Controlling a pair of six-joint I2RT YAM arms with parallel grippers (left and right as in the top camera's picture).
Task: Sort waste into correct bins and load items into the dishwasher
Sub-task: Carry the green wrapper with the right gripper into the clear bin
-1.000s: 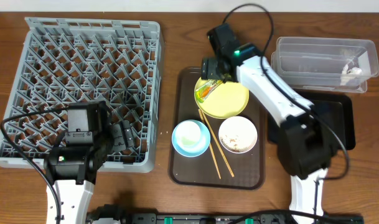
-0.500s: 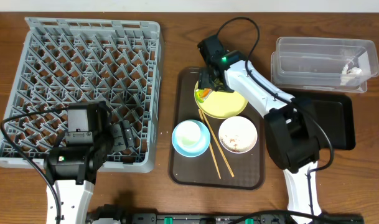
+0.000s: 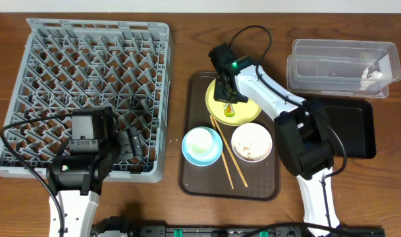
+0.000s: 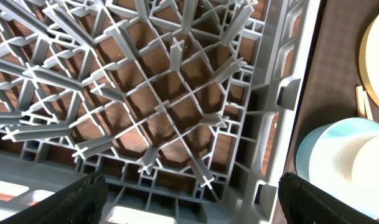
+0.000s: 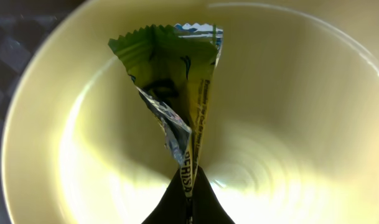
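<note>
**Wrapper off the plate rim, right gripper clamped on it**

The wrapper (image 5: 177, 93) is pinched by its lower corner in the right gripper (image 5: 188, 199), jaws closed on it. It hangs just beyond the fingertips, over the middle of the yellow plate (image 5: 301, 124). A second ago it lay at the plate's rim with the gripper above it, so the pick appears made.

Binning is not yet done. The clear tub (image 3: 332, 62) and black tray (image 3: 358, 125) sit well apart from the gripper, to its right.

Print along the seam reads roughly "BERISA"; the rest is illegible.

The left gripper (image 4: 192, 190) is spread open over the dish rack (image 4: 177, 93).

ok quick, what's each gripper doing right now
left gripper: open, empty, over the grey plastic dish rack.
right gripper: shut on the green-and-orange plastic wrapper, over the round yellow plate.
</note>
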